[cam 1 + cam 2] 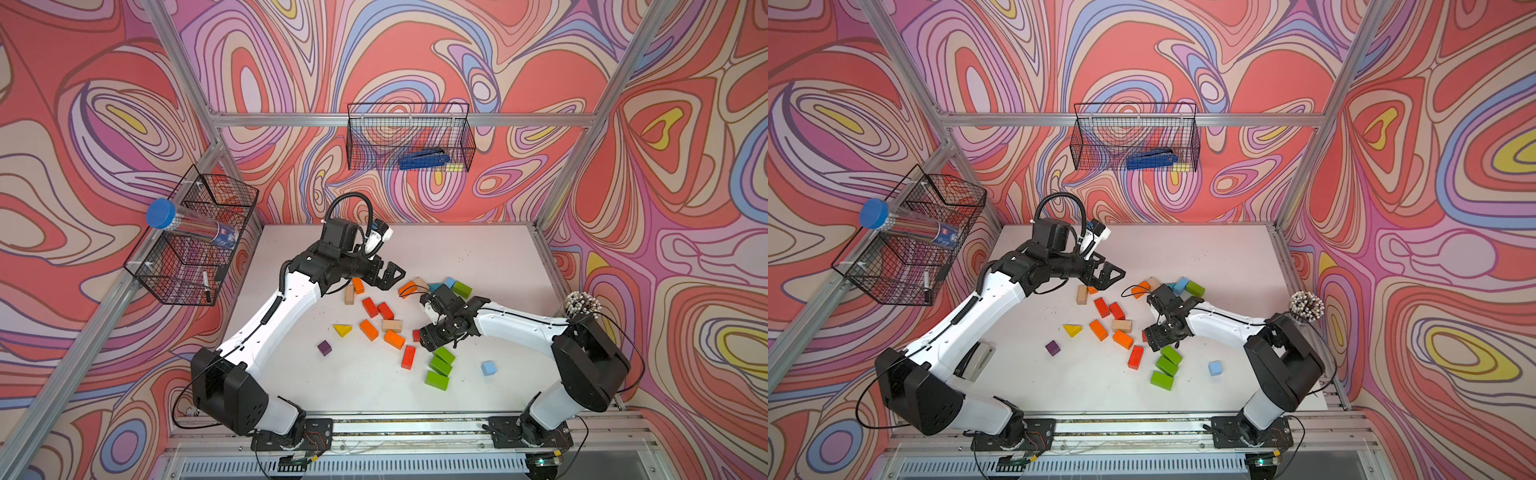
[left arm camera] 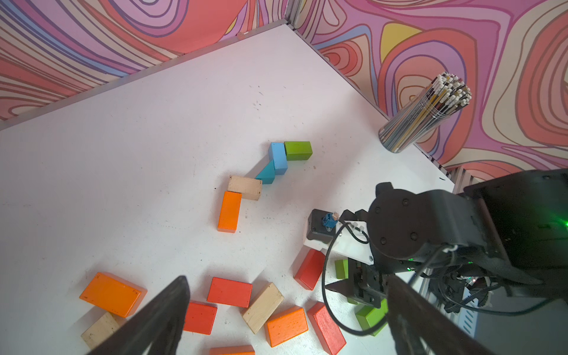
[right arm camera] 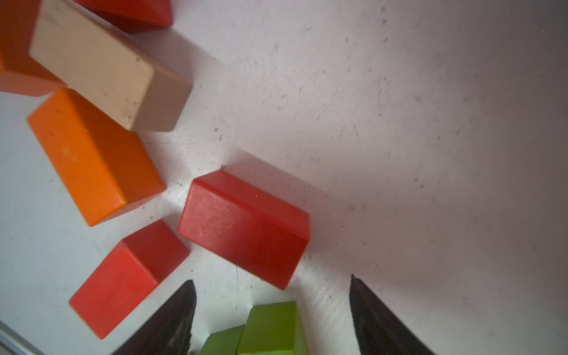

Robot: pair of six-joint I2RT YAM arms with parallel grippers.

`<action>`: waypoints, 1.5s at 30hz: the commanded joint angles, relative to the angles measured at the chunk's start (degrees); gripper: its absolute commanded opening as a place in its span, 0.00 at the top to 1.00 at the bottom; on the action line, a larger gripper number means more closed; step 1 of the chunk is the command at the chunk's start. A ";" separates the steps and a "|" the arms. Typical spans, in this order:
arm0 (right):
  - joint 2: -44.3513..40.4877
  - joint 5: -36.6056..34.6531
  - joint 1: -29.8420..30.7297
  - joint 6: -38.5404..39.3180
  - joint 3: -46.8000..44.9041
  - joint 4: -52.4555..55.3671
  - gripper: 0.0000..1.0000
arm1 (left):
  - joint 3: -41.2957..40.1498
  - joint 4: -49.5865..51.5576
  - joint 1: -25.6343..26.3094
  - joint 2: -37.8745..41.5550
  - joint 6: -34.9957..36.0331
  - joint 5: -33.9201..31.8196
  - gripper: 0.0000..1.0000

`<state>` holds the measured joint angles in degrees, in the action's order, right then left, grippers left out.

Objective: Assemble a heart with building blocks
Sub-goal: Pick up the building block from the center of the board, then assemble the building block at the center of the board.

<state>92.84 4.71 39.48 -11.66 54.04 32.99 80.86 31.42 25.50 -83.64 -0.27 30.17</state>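
building blocks [image 1: 394, 339] crowd the open, empty right gripper [image 3: 271, 278]; closing carelessly could knock the red brick [image 3: 242, 227] at frame centre askew. left gripper [image 1: 394, 279] gapes empty too.

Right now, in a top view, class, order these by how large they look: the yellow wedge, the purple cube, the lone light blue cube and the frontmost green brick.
1. green brick
2. yellow wedge
3. purple cube and light blue cube: too alike to rank.

robot lab cell: aluminium frame [image 1: 399, 119], swirl-printed walls [image 1: 83, 124], left arm [image 1: 286, 316] and right arm [image 1: 515, 322] at white table [image 1: 478, 257]
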 commanded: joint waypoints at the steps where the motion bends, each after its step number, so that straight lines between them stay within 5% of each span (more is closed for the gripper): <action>1: 1.75 -3.00 0.27 -0.53 1.38 -1.00 0.25 | 0.18 -0.94 -0.27 1.46 -0.20 0.65 0.00; 15: 10.21 -4.45 0.33 -0.59 9.18 -2.94 0.43 | 0.09 -1.37 -0.23 0.97 -0.87 1.98 0.00; 24: 11.55 -4.35 0.26 2.26 10.72 -2.65 0.78 | 0.09 -1.48 -0.22 1.11 -0.91 2.21 0.01; 45: 21.51 -4.46 -1.99 9.18 23.14 -0.74 0.77 | -1.41 -2.58 -0.25 4.18 0.53 -1.18 0.00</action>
<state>112.77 0.32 38.26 -3.77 76.05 31.40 80.18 30.50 25.50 -81.10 -0.67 30.02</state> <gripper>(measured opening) 0.307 0.996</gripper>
